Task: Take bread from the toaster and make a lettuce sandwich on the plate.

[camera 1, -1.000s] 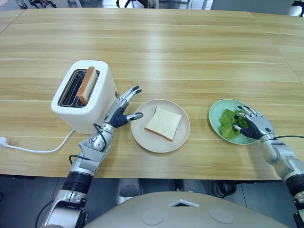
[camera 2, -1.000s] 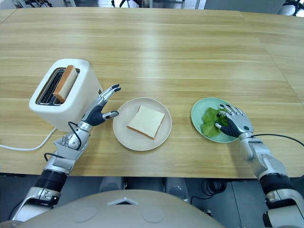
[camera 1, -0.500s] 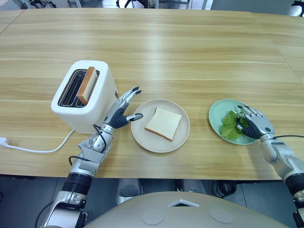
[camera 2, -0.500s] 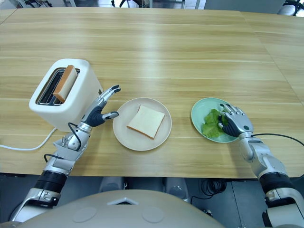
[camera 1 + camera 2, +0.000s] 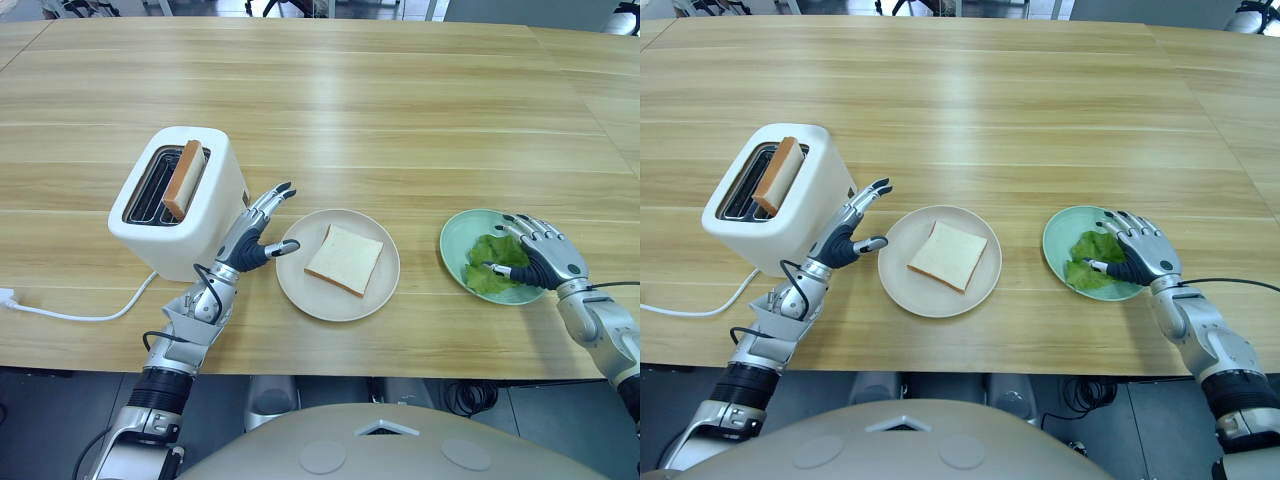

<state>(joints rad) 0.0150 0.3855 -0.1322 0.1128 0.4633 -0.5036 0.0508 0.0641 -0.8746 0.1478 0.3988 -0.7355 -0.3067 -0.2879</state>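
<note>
A white toaster (image 5: pixel 190 215) stands at the left with one bread slice (image 5: pixel 184 178) sticking up from a slot. My left hand (image 5: pixel 256 232) hovers just right of the toaster, open, holding nothing. A second bread slice (image 5: pixel 344 259) lies flat on the beige plate (image 5: pixel 298 292) in the middle. Green lettuce (image 5: pixel 486 258) lies on a small green plate (image 5: pixel 450 236) at the right. My right hand (image 5: pixel 1137 252) hovers over that plate's right side with fingers spread and the thumb tip touching the lettuce.
The toaster's white cable (image 5: pixel 70 316) trails left along the front of the wooden table (image 5: pixel 400 120). The table's front edge runs close below both plates. Its far half is bare wood.
My right hand has uncurled from the lettuce and shifted slightly right; the lettuce now lies flatter on the green plate. The left hand and the bread have stayed put.
</note>
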